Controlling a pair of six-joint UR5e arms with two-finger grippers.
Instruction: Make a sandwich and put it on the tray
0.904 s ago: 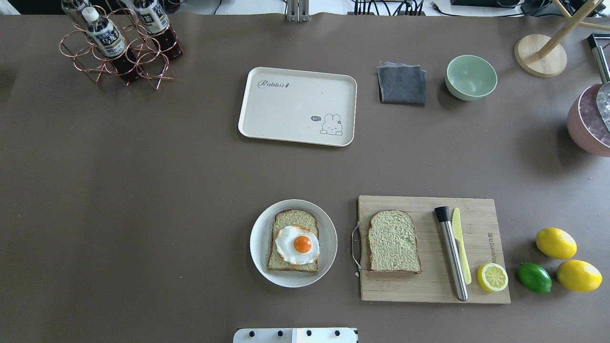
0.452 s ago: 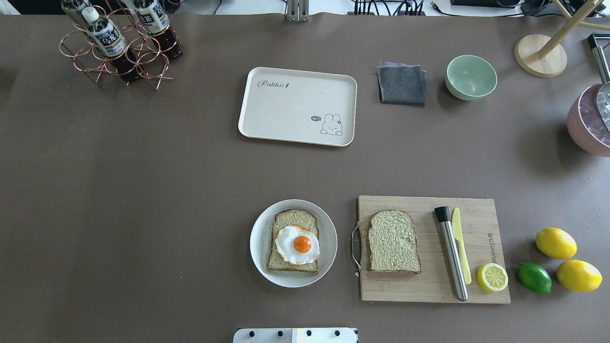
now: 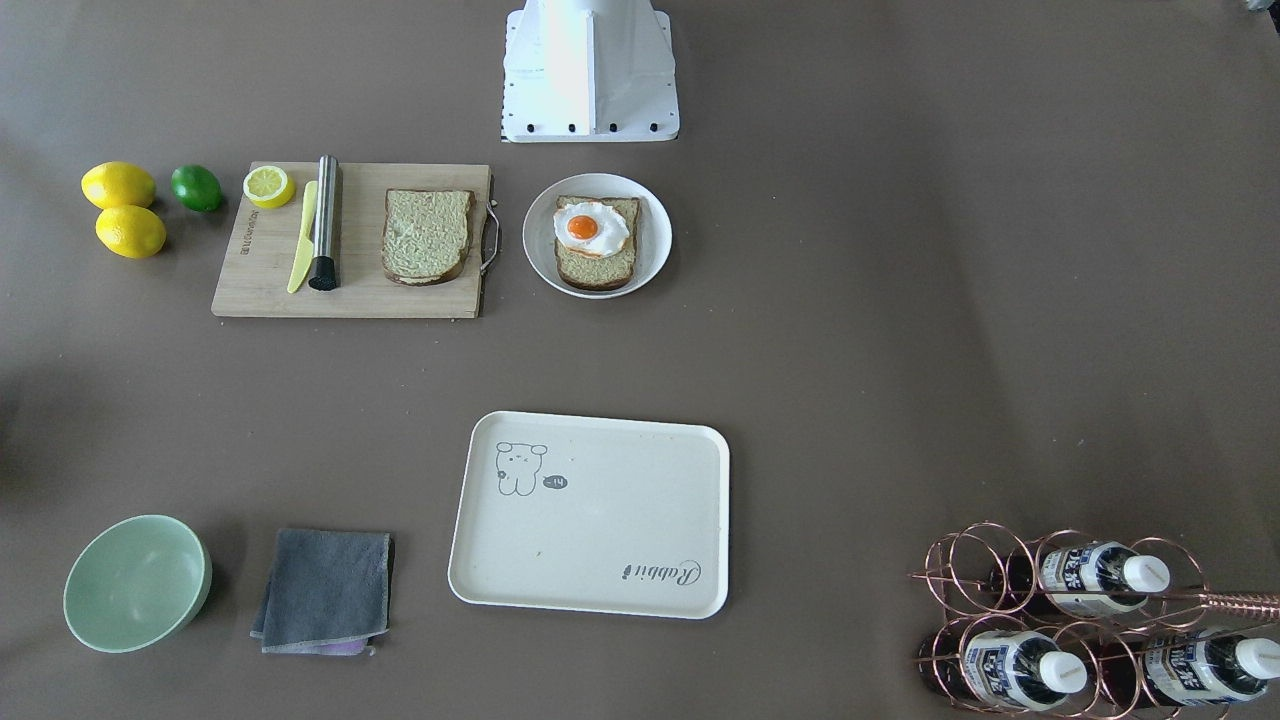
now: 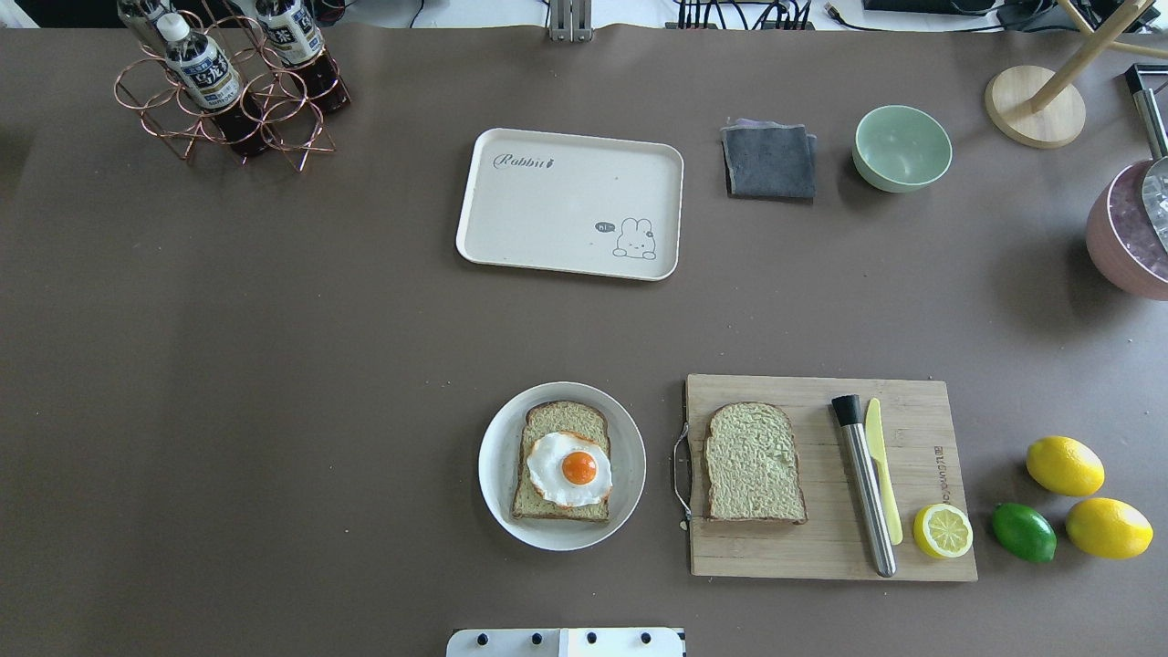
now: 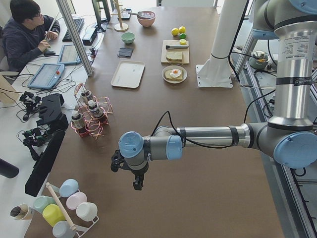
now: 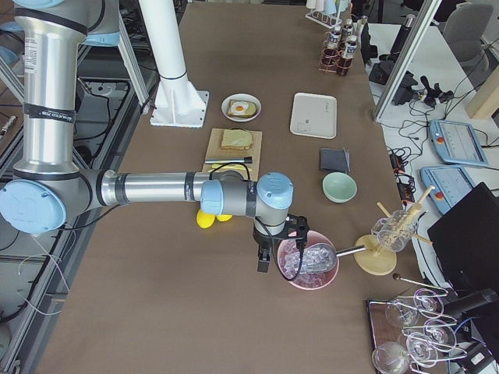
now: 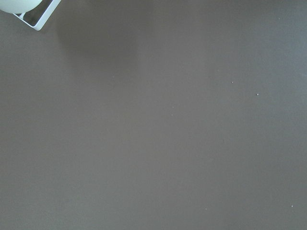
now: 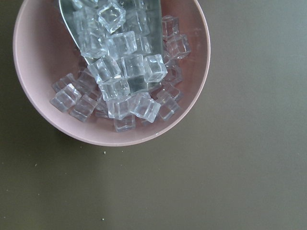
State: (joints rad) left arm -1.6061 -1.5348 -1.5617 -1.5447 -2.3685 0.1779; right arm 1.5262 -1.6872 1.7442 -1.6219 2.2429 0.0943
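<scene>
A bread slice [image 4: 559, 422] with a fried egg [image 4: 568, 469] on it lies on a round white plate [image 4: 497, 465]. A second bread slice [image 4: 754, 463] lies on the wooden cutting board [image 4: 821, 552]. The cream tray [image 4: 547, 203] lies bare at the table's far middle; it also shows in the front-facing view [image 3: 600, 500]. My left gripper [image 5: 134, 184] hangs over bare table far to the left, near the cup rack. My right gripper [image 6: 263, 261] hangs beside the pink ice bowl [image 6: 309, 261]. I cannot tell whether either gripper is open or shut.
On the board lie a steel muddler [image 4: 865, 488], a yellow knife [image 4: 883, 474] and a lemon half [image 4: 943, 530]. Lemons [image 4: 1064, 465] and a lime [image 4: 1024, 532] sit to its right. A grey cloth [image 4: 769, 161], green bowl [image 4: 902, 148] and bottle rack [image 4: 228, 87] stand at the back.
</scene>
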